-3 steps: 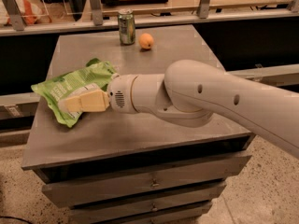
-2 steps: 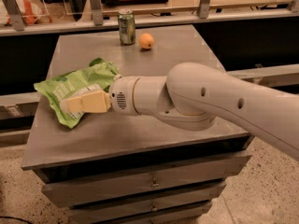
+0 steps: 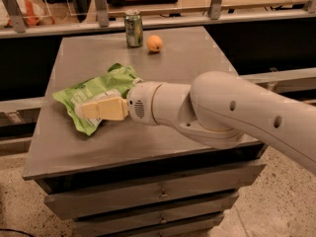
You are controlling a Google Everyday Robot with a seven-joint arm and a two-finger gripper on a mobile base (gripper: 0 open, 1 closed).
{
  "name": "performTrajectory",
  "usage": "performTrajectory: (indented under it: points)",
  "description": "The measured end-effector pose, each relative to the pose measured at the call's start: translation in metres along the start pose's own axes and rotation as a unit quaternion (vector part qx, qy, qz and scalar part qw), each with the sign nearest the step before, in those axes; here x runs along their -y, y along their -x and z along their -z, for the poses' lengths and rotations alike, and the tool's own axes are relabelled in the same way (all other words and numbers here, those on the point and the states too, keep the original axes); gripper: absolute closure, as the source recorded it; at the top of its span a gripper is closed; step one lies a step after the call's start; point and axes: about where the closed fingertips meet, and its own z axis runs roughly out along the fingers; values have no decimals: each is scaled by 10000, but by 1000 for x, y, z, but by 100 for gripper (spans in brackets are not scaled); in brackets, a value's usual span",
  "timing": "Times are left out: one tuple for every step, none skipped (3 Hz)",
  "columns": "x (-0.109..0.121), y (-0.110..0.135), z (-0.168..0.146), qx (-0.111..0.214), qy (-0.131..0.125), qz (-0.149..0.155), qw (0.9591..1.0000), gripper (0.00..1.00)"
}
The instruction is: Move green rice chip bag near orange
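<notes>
Here the claw lies low over the left part of the grey surface, reaching in from the right on the bulky white arm. Its cream fingers are wide open, at the near side of the green rice chip bag by its white label panel. The bag sits crumpled at the left, well apart from the orange, which rests near the far edge, just beside a green-silver drink can.
</notes>
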Motion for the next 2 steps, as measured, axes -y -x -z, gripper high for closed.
performTrajectory:
  points:
    - [8,18,11,408,-140,227,9988,0]
    - [8,27,18,734,-182,724,9945,0]
